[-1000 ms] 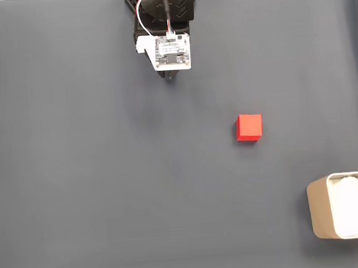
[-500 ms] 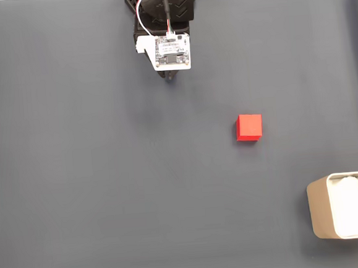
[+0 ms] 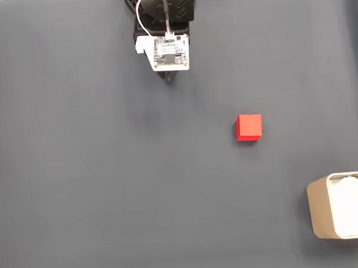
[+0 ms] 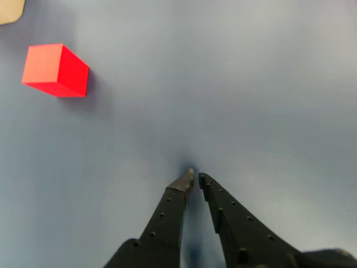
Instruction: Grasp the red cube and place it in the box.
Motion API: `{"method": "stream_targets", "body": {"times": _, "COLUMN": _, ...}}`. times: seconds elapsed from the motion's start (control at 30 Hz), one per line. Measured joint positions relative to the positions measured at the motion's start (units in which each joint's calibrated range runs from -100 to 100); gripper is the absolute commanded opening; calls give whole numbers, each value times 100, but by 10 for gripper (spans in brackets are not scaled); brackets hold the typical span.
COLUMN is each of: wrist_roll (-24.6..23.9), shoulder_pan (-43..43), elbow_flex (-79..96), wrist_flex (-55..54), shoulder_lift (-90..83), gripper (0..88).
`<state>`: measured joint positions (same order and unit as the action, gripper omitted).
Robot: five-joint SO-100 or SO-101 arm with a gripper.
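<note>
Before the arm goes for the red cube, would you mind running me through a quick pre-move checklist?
1. Red cube free on the mat, nothing touching it: ok.
2. Gripper empty: ok.
3. Jaws wide enough for the cube: not ok; in the wrist view the tips are nearly together.
4. Gripper lined up with the cube: not ok; the cube sits far up and left of the tips.
5. Box upright with its opening unobstructed: ok, though the frame edge crops it.
6. Gripper height above the mat: cannot tell.

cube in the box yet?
No, in the fixed view the red cube sits on the dark mat, well apart from the box.
</note>
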<state>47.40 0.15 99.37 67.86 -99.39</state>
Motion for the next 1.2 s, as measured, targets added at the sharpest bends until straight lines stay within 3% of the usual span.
{"method": "stream_targets", "body": {"times": 0.63, "wrist_roll": 34, "shoulder_pan": 7, "elbow_flex": -470, "wrist_flex": -1846, "shoulder_lift": 408, "gripper": 0}}
{"method": "stream_targets", "body": {"times": 1.2, "wrist_roll": 5, "shoulder_pan": 7, "elbow_flex": -2134, "wrist_flex": -2124, "shoulder_lift": 1693, "gripper": 0}}
